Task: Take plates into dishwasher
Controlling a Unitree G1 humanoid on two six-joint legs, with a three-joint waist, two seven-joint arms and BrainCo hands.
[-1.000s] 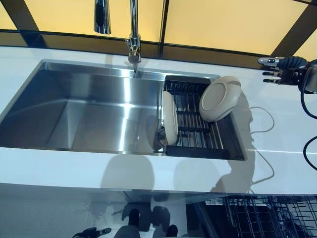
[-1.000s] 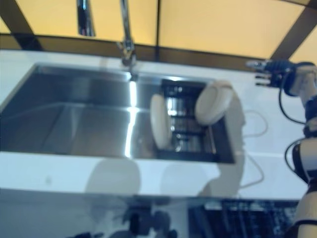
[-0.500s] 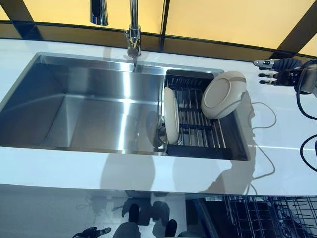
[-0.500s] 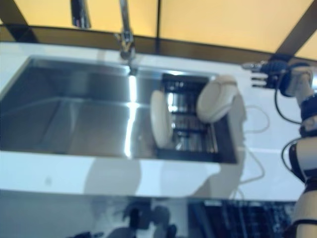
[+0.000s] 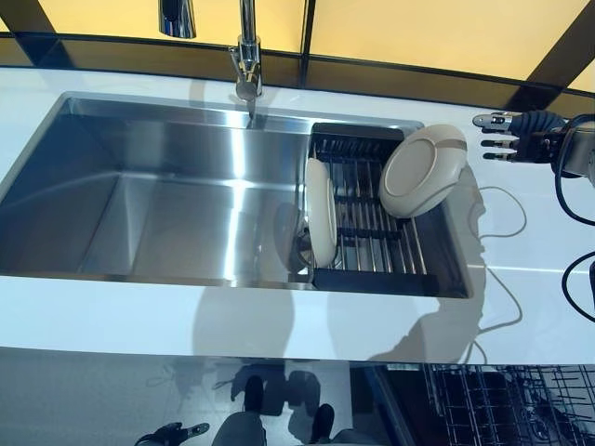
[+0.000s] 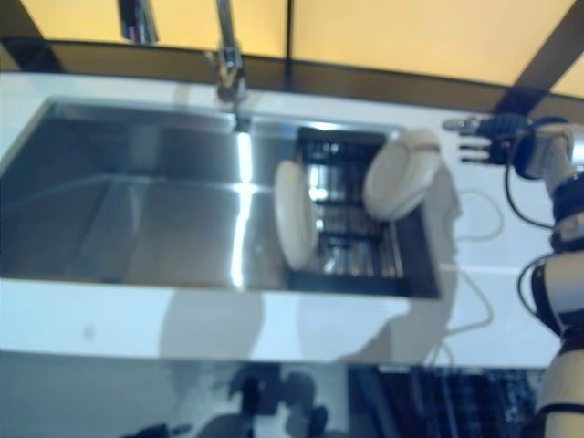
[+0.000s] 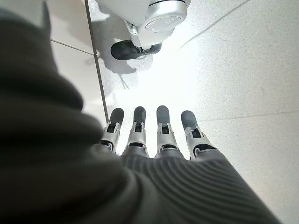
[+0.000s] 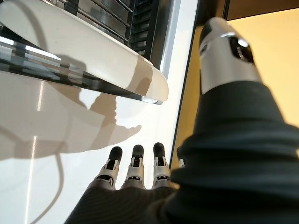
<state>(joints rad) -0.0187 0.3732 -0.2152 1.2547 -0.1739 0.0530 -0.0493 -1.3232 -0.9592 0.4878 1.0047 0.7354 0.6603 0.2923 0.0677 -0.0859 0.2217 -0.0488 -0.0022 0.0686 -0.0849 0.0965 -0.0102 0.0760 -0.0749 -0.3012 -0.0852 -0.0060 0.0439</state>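
Observation:
Two beige plates stand in a black drying rack (image 5: 376, 243) at the right end of the steel sink (image 5: 158, 204). One plate (image 5: 321, 212) stands on edge at the rack's left side. The other plate (image 5: 421, 171) leans against the rack's far right corner; it also shows in the right wrist view (image 8: 84, 42). My right hand (image 5: 521, 135) hovers open over the white counter to the right of the leaning plate, fingers straight and pointing at it, apart from it. My left hand (image 7: 154, 135) hangs open over the floor and holds nothing.
A tap (image 5: 245, 56) stands behind the sink. The white counter (image 5: 279, 321) runs along the front. The open dishwasher's dark wire rack (image 5: 493, 404) shows below the counter at the lower right. A cable's thin shadow falls on the counter right of the rack.
The camera has shifted, moving the whole scene slightly. My right hand has moved a little left toward the leaning plate. The plates have not moved.

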